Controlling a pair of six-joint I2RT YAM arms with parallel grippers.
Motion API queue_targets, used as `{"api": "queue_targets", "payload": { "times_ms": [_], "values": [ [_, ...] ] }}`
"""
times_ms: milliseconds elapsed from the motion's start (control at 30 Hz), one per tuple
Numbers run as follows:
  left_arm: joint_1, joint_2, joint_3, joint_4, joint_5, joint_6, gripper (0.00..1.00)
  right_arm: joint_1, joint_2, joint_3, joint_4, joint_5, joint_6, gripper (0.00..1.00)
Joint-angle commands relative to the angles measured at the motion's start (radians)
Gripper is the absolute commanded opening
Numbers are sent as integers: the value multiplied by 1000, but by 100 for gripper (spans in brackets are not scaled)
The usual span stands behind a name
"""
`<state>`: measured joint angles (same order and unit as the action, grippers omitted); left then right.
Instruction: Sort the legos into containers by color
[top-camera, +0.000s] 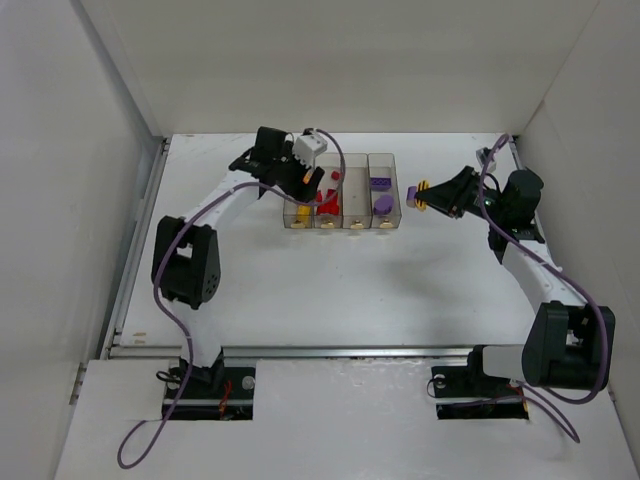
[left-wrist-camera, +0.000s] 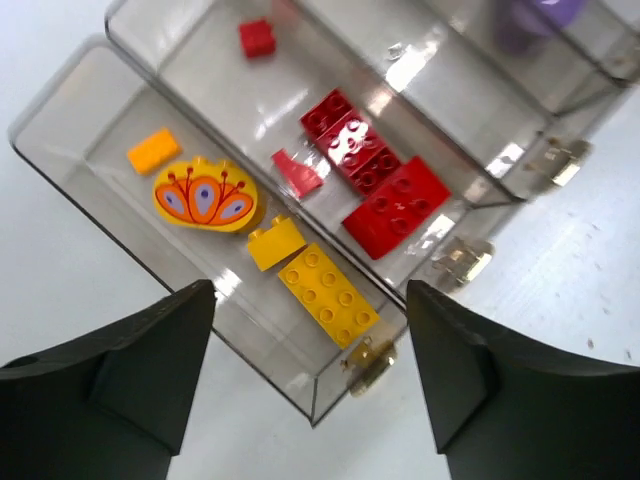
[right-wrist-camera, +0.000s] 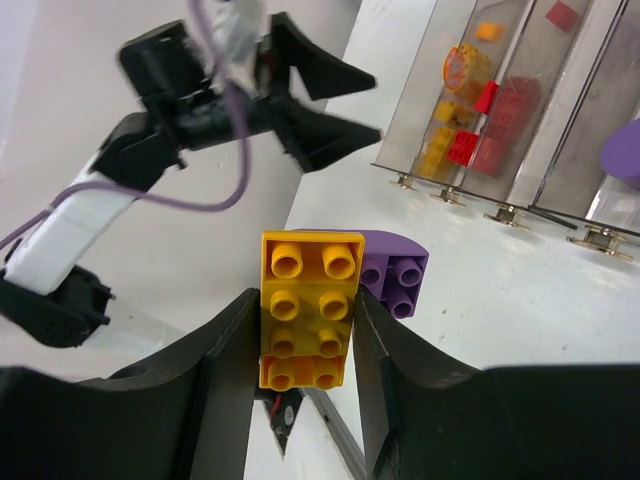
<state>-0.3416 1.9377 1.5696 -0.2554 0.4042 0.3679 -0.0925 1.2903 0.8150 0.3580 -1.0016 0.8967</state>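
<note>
Yellow legos (left-wrist-camera: 328, 294) lie in the end bin of the containers (left-wrist-camera: 90, 110), red legos (left-wrist-camera: 395, 205) in the next. The left wrist view shows this, with the left hand (left-wrist-camera: 310, 292) open above them. The right wrist and top external views show the right hand (right-wrist-camera: 305, 312) clamped on a yellow brick (right-wrist-camera: 305, 340) with a purple piece (right-wrist-camera: 395, 275) joined, beside the row on the bench (right-wrist-camera: 520, 290).

Bins (top-camera: 356, 190), joined in a row: directly below left gripper (left-wrist-camera: 308, 320), ahead of right gripper (right-wrist-camera: 306, 300).
Loose bricks (left-wrist-camera: 328, 295): inside the two compartments under left gripper.
Brick stack (right-wrist-camera: 308, 330): between right gripper's fingers.
</note>
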Motion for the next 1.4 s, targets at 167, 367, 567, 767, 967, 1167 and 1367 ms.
{"api": "queue_targets", "payload": {
  "times_ms": [167, 367, 567, 767, 967, 1167, 1367],
  "values": [
    [-74, -362, -115, -67, 218, 679, 93, 43, -22, 61, 16, 11, -33, 0],
    [-184, -390, -59, -228, 387, 830, 100, 122, -3, 93, 16, 29, -33, 0],
    [-321, -355, -29, -202, 400, 830, 100, 212, 17, 130, 16, 38, -33, 0],
    [-352, -355, -29, -137, 390, 746, 100, 266, 17, 119, 16, 80, -33, 0],
    [-373, -355, -39, -88, 355, 700, 100, 295, 17, 128, 16, 89, -33, 0],
    [-382, -355, -74, 63, 222, 568, 100, 304, 26, 139, 16, 80, -42, 0],
    [-382, -364, -108, 136, 113, 556, 100, 304, 26, 121, 16, 80, -42, 0]
  ]
}}
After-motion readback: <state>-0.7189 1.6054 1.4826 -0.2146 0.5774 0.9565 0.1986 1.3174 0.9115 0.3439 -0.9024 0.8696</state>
